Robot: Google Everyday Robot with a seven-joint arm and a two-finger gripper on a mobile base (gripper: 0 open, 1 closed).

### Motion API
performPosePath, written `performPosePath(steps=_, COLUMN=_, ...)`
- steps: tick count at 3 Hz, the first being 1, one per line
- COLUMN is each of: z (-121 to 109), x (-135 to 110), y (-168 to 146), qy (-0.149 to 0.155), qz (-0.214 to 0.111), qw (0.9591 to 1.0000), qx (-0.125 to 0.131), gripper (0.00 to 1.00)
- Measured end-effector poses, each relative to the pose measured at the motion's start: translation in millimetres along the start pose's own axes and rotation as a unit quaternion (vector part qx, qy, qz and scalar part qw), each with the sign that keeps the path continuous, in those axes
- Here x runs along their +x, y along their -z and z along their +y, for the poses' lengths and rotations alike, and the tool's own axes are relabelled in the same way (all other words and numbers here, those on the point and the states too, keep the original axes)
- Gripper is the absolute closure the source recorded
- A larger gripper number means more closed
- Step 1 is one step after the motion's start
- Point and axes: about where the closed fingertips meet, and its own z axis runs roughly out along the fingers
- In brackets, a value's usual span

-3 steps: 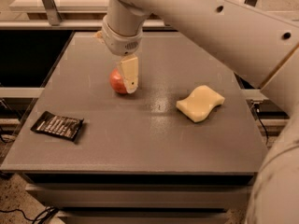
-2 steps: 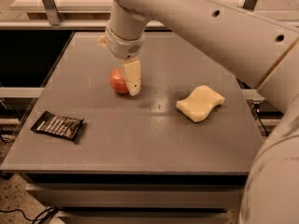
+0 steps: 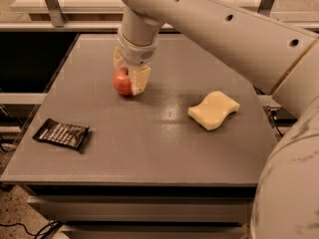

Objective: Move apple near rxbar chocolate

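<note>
- The gripper point(image 3: 128, 81) is down at the back-left part of the dark grey worktop point(image 3: 159, 153), pointing down at a slight tilt from the wrist of the large pale arm point(image 3: 209, 24), which enters from the upper right.
- Its pale fingers point(image 3: 141, 78) stand on either side of the apple point(image 3: 122, 82). One is pressed against the fruit's right side and the other is partly hidden behind its upper left, so the gripper is closing around the apple.
- The apple is red with a lighter patch and appears to sit at the worktop surface, a dark shadow just under it.
- The rxbar chocolate point(image 3: 61, 134) lies flat near the worktop's front-left edge. It is a black wrapper with lines of white lettering, turned at a slight angle.
- The apple and the rxbar chocolate are well apart, with the bar forward and to the left of the fruit and bare worktop between them.
- A pale yellow wavy sponge point(image 3: 214, 110) lies on the right half of the worktop, apart from both the apple and the bar.
- More of the robot's pale body fills the lower right corner of the view.
</note>
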Motion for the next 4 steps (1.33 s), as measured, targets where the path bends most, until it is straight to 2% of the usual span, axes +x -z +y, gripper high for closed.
performPosePath(steps=1, z=-1, x=-3, y=10, qy=0.019, qz=-0.009, qw=0.9997, qx=0.009, gripper=0.62)
performPosePath(steps=2, z=2, x=-18, y=24, qy=0.064, qz=-0.034, qw=0.9973, qx=0.014, gripper=0.86)
performPosePath(steps=3, z=12, x=-46, y=38, qy=0.135, qz=-0.061, qw=0.9889, qx=0.010, gripper=1.00)
performPosePath(steps=4, z=27, x=-80, y=52, qy=0.209, qz=-0.081, qw=0.9744, qx=0.011, gripper=1.00)
